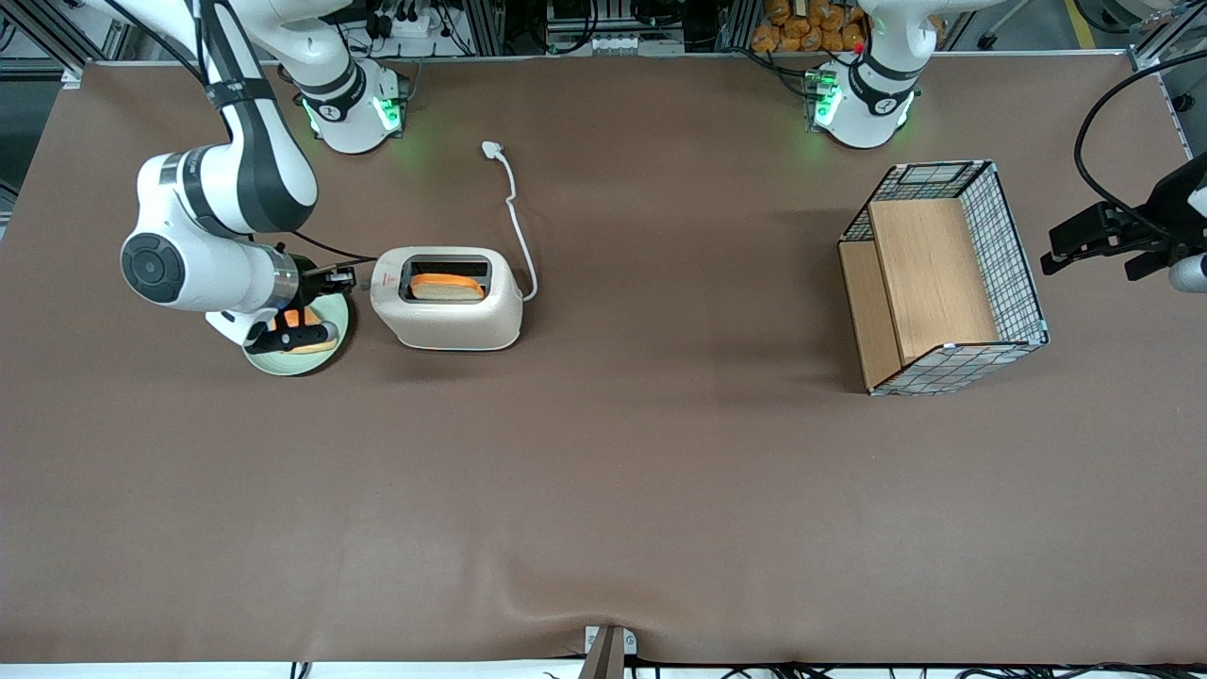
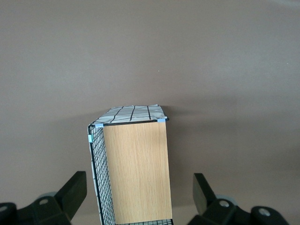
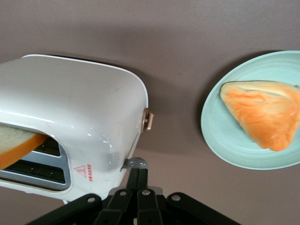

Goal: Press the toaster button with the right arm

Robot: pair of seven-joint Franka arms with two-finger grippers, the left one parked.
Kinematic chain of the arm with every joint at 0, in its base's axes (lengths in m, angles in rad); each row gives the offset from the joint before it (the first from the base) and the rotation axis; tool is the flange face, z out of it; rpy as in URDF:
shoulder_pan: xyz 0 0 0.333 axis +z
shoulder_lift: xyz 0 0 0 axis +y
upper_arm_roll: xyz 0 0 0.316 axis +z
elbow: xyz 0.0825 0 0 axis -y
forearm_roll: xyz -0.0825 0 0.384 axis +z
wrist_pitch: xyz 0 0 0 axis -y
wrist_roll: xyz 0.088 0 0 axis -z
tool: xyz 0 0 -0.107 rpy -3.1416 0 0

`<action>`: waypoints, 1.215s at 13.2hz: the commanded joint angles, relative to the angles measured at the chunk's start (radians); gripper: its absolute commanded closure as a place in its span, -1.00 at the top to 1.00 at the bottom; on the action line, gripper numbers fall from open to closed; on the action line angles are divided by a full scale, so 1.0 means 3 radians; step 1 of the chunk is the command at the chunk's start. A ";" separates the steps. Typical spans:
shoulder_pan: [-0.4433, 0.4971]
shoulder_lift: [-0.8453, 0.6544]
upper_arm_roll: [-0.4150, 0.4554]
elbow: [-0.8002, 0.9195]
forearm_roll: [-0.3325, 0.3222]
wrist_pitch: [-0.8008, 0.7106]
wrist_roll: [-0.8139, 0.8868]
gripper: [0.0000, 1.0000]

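The cream-white toaster (image 1: 447, 298) stands on the brown table with a slice of toast (image 1: 447, 288) in one slot; it also shows in the right wrist view (image 3: 70, 117). Its small grey button (image 3: 136, 163) sticks out of the narrow end that faces the working arm. My right gripper (image 3: 138, 171) is shut, its fingertips pressed together and resting on top of the button. In the front view the gripper (image 1: 351, 279) is at that narrow end, just above a plate.
A pale green plate (image 1: 332, 345) with a toast slice (image 3: 262, 117) lies beside the toaster, under the wrist. The toaster's white cord and plug (image 1: 492, 149) trail farther from the front camera. A wire-and-wood basket (image 1: 943, 278) stands toward the parked arm's end.
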 commanded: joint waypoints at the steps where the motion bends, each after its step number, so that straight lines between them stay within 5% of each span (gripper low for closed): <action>1: -0.0115 0.0003 -0.0006 -0.0036 0.0221 -0.0024 -0.0039 -1.00; 6: -0.0319 -0.0008 -0.0006 -0.0077 0.0650 -0.0116 -0.0182 -1.00; 16: -0.0468 0.0089 -0.0006 -0.0261 0.1009 -0.0065 -0.0412 -1.00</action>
